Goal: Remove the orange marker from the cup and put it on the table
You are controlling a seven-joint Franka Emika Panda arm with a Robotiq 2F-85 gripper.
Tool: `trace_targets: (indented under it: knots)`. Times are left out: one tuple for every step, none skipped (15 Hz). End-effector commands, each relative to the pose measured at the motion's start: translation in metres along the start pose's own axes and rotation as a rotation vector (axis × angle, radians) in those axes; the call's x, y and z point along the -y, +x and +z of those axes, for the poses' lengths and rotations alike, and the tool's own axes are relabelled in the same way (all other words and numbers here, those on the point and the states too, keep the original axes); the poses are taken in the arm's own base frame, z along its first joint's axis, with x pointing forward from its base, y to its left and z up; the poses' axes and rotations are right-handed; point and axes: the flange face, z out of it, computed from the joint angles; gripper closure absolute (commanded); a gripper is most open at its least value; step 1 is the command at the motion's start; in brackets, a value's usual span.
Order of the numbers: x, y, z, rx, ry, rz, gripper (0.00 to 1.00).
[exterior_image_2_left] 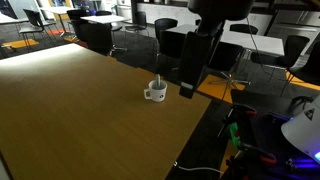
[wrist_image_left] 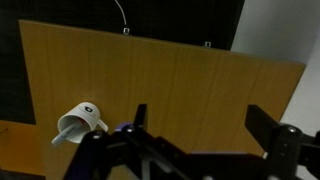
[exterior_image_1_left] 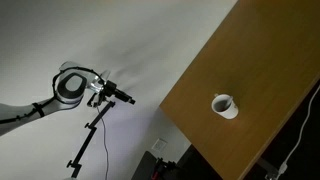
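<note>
**Office desk: empty hand lines up beside cup, marker not yet lifted**

Brown wooden desk [exterior_image_2_left: 80, 115] fills the foreground of an office of dark chairs [exterior_image_2_left: 167, 30] and pale tables, carrying a single white cup [exterior_image_2_left: 154, 93] near its edge. The robot's hand [wrist_image_left: 198, 115] hangs above the desk with its two fingers [wrist_image_left: 140, 112] spread wide and nothing between them. In the wrist view the cup sits off to one side of the hand, beyond the finger at the picture's left and not between the pair. In an exterior view the hand is a dark shape just beside the cup, higher than it and clear of it. The marker [exterior_image_2_left: 160, 80] shows only as a thin stick rising past the cup's rim, too small for its colour to be read with any certainty.

By this evidence the task is at its approach: marker in the cup, nothing grasped. The next move calls for sliding the hand sideways until the stick lies between the fingers, then lowering and closing on the part above the rim. A finger brushing that rim could well push or tip the cup.
</note>
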Motion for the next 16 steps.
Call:
trace_targets:
  knots:
    - [0.000,0.000,0.000,0.001,0.000,0.000,0.00]
    - [0.000,0.000,0.000,0.001,0.000,0.000,0.00]
    - [0.000,0.000,0.000,0.001,0.000,0.000,0.00]
    - [0.000,0.000,0.000,0.001,0.000,0.000,0.00]
    - [0.000,0.000,0.000,0.001,0.000,0.000,0.00]
    - [-0.001,0.002,-0.001,-0.013,-0.005,-0.002,0.00]
    - [-0.004,0.005,-0.003,-0.027,-0.009,0.008,0.00]
    - [-0.009,0.011,-0.006,-0.051,-0.014,0.027,0.00]
    - [-0.016,0.017,-0.009,-0.075,-0.019,0.050,0.00]
    - [-0.024,0.025,-0.012,-0.109,-0.021,0.088,0.00]
    - [-0.033,0.033,-0.016,-0.144,-0.023,0.129,0.00]
    - [-0.042,0.040,-0.019,-0.178,-0.026,0.170,0.00]
    - [-0.052,0.048,-0.021,-0.210,-0.027,0.218,0.00]
    - [-0.062,0.055,-0.023,-0.241,-0.033,0.259,0.00]
    - [-0.073,0.062,-0.023,-0.271,-0.038,0.303,0.00]
    - [-0.083,0.069,-0.022,-0.291,-0.045,0.349,0.00]
